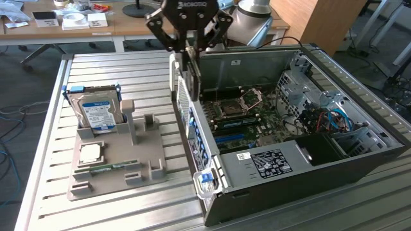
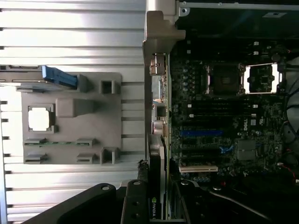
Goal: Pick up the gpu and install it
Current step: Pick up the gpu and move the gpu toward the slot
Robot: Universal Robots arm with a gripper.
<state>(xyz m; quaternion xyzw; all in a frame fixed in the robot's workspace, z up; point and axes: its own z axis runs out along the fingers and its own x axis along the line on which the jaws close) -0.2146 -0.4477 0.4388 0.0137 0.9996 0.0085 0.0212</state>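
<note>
Desks with boxes and paper stand at the back of the room; in front of them a slatted metal counter point(image 1: 115, 67) carries everything. On the exterior view's left lies a grey holder point(image 1: 110, 147). A hard drive point(image 1: 96, 110) with a blue-white label stands upright in the holder's rear slot. Nearer the camera a square chip point(image 1: 90, 153) lies flat in its recess, and just in front of it a memory stick point(image 1: 106, 168) stands on its long edge in the holder.

At the middle, the black tool point(image 1: 190, 48) hangs from above, clenched on the top edge of the gpu point(image 1: 192, 77). The gpu hangs upright and edge-on, clear of the holder, at the left wall of the open case point(image 1: 308, 185), just beside the silver rear panel. Its lower edge sits about level with the case's rim, above the slots and not seated. I cannot tell whether it touches the panel. In the wrist view the card runs as a thin strip along that wall, with a green logo point(image 2: 153, 203) between the tool's fingers.

To the right, the case lies on its side with the motherboard point(image 1: 244, 120) exposed. An open socket point(image 1: 250, 98) sits near its far end, and a blue slot point(image 2: 201, 133) lies across the board. A labelled power supply point(image 1: 270, 161) sits at the near side, and blue and red cables point(image 1: 330, 120) curl at the far right.
</note>
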